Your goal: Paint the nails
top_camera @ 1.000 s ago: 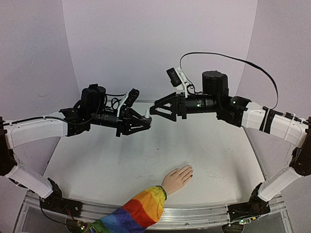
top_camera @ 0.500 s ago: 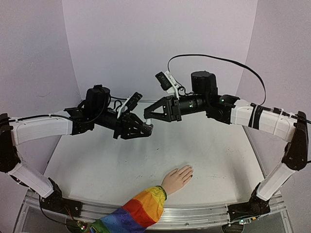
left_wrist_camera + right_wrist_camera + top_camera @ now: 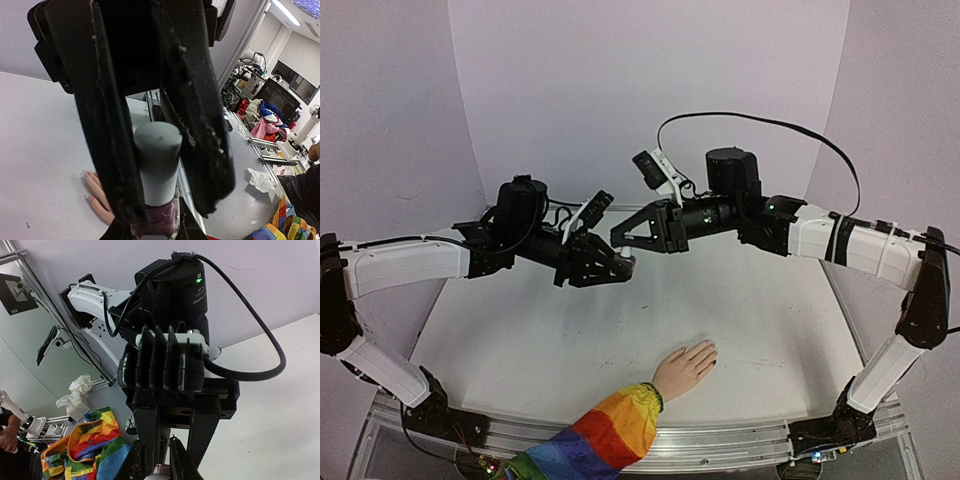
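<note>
A pale mannequin hand in a rainbow sleeve lies flat near the table's front edge. Its nails are tiny, and one fingertip shows a dark spot. The left wrist view catches the same hand and two of the nails. High above the table's middle, my left gripper is shut on a purple polish bottle. My right gripper meets it from the right, its fingers open around the bottle's grey cap.
A metal rail runs along the table's near edge, and pale walls close in the back and sides. A black cable arcs over the right arm. Beyond the table lie rainbow cloth and room clutter.
My right arm has moved left up to the left gripper, and its jaws are now around the cap, still open. The left gripper dipped slightly. The hand has not moved.
</note>
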You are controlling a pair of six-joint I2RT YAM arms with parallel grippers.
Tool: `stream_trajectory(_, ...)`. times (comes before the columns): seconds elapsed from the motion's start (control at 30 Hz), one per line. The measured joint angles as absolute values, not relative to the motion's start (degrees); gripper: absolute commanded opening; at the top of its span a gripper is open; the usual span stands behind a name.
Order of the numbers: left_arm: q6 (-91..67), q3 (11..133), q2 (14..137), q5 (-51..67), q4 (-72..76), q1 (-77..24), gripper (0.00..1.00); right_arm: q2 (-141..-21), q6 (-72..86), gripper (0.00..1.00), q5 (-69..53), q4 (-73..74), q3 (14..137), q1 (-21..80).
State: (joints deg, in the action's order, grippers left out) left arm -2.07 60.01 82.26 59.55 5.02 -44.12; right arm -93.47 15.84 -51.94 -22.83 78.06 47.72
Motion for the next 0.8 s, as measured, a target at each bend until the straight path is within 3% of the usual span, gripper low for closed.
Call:
stream_trajectory(0.13, -2.1, 60.0, 82.3, 57.4, 5.1, -44.1, 0.00, -93.5, 15.2, 0.00, -51.5, -22.7, 78.1, 47.7)
stream_trajectory(0.3, -1.6, 59.8, 81.6, 51.1, 4.9, -44.2, 0.00, -93.8, 14.8, 0.00, -48.8, -22.8, 78.1, 47.4)
stream_trajectory(0.47, 0.6, 57.2, 78.4, 35.3, 4.3, -44.9, 0.00, -95.9, 16.0, 0.00, -40.5, -23.2, 79.4, 47.7)
stream_trajectory(0.63, 2.7, 54.1, 76.2, 14.5, 1.9, -44.8, 0.00, -104.5, 21.0, 0.00, -21.5, -18.9, 88.4, 51.5)
stream_trajectory(0.8, 4.1, 52.6, 75.7, 5.0, -1.6, -44.6, 0.00, -110.7, 29.2, 0.00, 6.9, -13.8, 95.5, 59.9)
